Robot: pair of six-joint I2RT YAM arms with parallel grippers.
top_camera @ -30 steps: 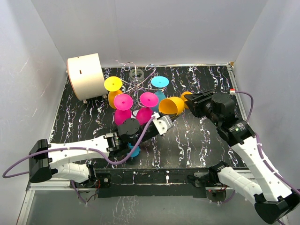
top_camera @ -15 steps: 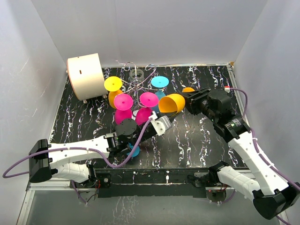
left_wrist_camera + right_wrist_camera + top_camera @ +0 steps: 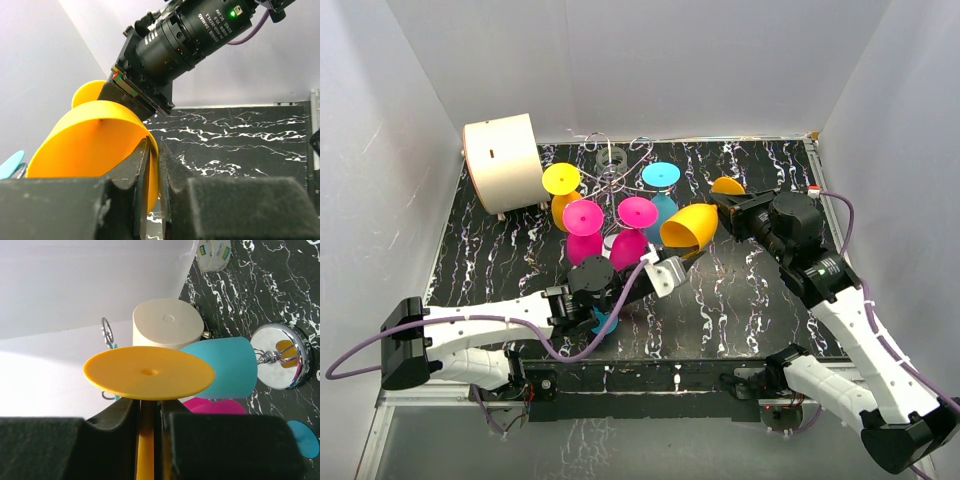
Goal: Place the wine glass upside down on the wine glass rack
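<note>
Orange wine glass point(image 3: 687, 225) lies on its side in air over table point(image 3: 750, 290) centre, just right of wine glass rack point(image 3: 611, 176), which stands mid far edge. Left gripper point(image 3: 155, 155) pinches bowl rim. Right gripper point(image 3: 147, 420) clamped on stem under foot disc. Yellow glass point(image 3: 561, 180), magenta glass point(image 3: 583, 218), cyan glass point(image 3: 661, 176) hang inverted on rack. Cream cylinder point(image 3: 503, 162) at far-left corner.

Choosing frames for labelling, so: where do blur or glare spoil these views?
Left wrist: left gripper's fingers are blurred dark masses, orange wine glass sharp. Right wrist: wall partly blown white, chrome rack base shows reflections. Top external: evenly lit, sharp.
</note>
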